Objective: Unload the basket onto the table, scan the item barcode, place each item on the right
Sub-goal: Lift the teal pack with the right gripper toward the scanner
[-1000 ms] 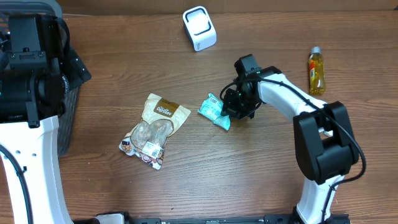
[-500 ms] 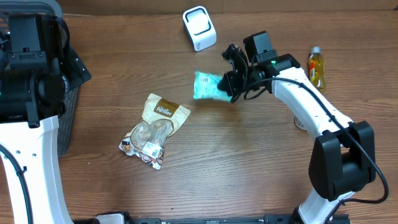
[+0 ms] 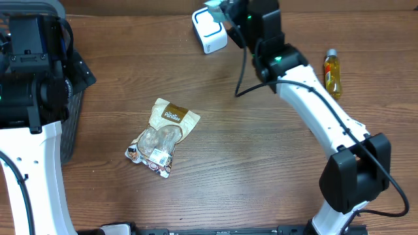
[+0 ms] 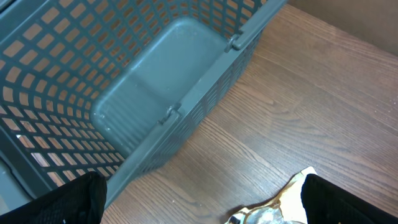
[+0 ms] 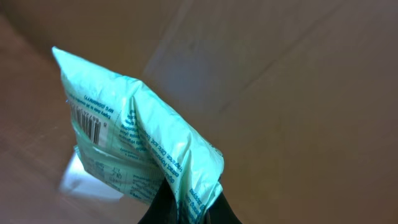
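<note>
I see soft, even light from above on the bench (image 3: 248, 163), with only faint shadows. My right wrist view is dimmer and warm, its background blurred, though the teal packet (image 5: 134, 143) is sharp; the basket (image 4: 155, 81) looks crisp

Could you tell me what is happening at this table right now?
The right gripper is shut on a teal packet, holding it up in the air near the white scanner at the far side of the table; the packet's barcode shows in the wrist view. The left gripper hangs open above the grey basket, holding nothing. A snack bag and a small bottle lie on the table untouched.
</note>
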You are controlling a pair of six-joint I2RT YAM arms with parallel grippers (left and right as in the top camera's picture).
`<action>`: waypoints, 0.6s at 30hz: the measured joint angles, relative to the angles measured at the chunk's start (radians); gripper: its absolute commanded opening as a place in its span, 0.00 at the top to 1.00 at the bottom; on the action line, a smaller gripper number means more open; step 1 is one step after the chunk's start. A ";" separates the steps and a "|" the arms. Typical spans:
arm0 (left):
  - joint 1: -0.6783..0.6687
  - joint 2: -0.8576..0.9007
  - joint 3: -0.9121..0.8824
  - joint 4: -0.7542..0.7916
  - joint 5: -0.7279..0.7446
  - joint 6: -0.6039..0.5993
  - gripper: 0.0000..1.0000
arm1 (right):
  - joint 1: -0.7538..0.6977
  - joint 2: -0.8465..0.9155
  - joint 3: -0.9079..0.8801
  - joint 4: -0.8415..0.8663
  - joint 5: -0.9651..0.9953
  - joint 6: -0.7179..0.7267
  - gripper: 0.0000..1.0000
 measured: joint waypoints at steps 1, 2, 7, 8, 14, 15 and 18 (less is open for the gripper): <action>0.000 0.000 0.000 -0.001 0.000 0.000 0.00 | 0.012 0.005 0.001 0.044 0.029 -0.037 0.96; 0.000 0.000 0.000 0.000 0.000 0.000 0.01 | 0.026 0.016 0.002 0.100 0.066 -0.081 0.96; 0.000 0.000 0.000 0.000 0.000 0.000 0.00 | 0.068 0.134 0.006 0.375 0.214 -0.251 0.96; 0.000 0.000 0.000 0.000 0.000 0.000 0.00 | 0.071 0.159 0.006 0.409 0.234 -0.275 0.96; 0.000 0.001 0.000 0.000 0.000 0.000 0.00 | 0.084 0.359 0.003 0.697 0.329 -0.417 0.96; 0.000 0.001 0.000 -0.001 0.000 0.000 0.01 | 0.086 0.391 0.003 0.750 0.338 -0.450 0.96; 0.000 0.001 0.000 0.000 0.000 0.000 0.00 | 0.090 0.460 0.003 0.819 0.352 -0.538 0.96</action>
